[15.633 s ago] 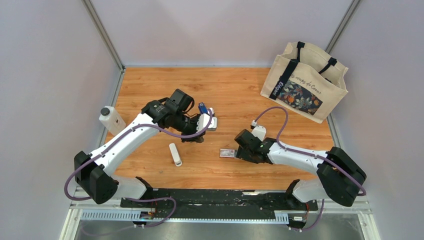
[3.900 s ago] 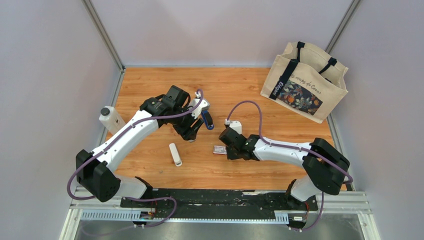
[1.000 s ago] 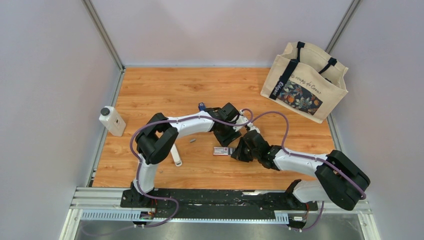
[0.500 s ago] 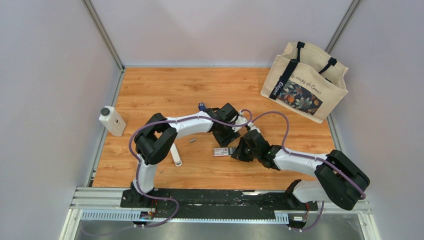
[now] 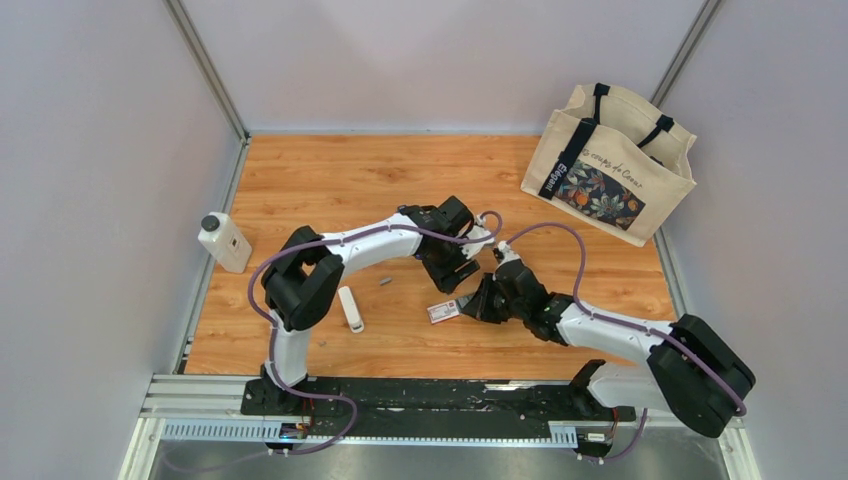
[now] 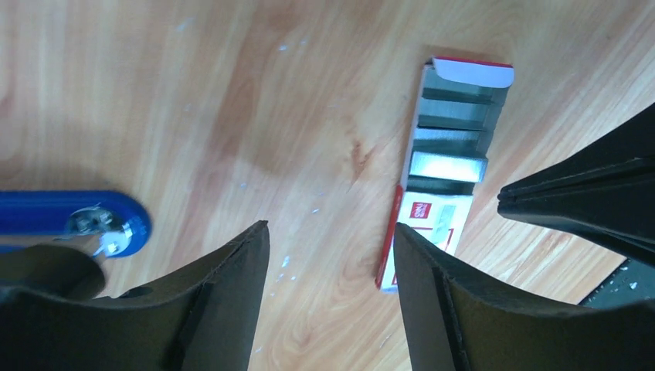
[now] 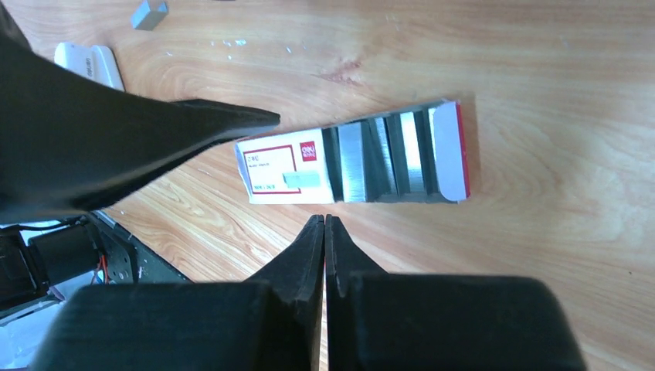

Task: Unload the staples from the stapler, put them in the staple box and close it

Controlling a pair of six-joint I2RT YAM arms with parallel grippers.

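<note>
The blue stapler (image 6: pixel 71 222) lies on the wood at the left edge of the left wrist view, just outside my left gripper's finger; in the top view my left arm hides it. My left gripper (image 5: pixel 452 282) (image 6: pixel 330 232) is open over bare wood with nothing between its fingers. A short grey strip of staples (image 5: pixel 384 282) (image 7: pixel 149 14) lies loose on the table. My right gripper (image 5: pixel 470 306) (image 7: pixel 324 219) is shut on nothing, its tips just short of the long side of an open red-and-white staple box (image 5: pixel 443 312) (image 7: pixel 351 162) (image 6: pixel 444 178) holding more grey strips.
A white oblong stick (image 5: pixel 350 308) (image 7: pixel 89 66) lies left of the box. A white bottle (image 5: pixel 224 242) stands at the left table edge. A canvas tote bag (image 5: pixel 610 160) stands at the back right. Both grippers are close together near the box.
The staple box has slid slightly nearer and turned. My left gripper has opened much wider and its arm has shifted over the stapler. The right gripper has drawn slightly back.
</note>
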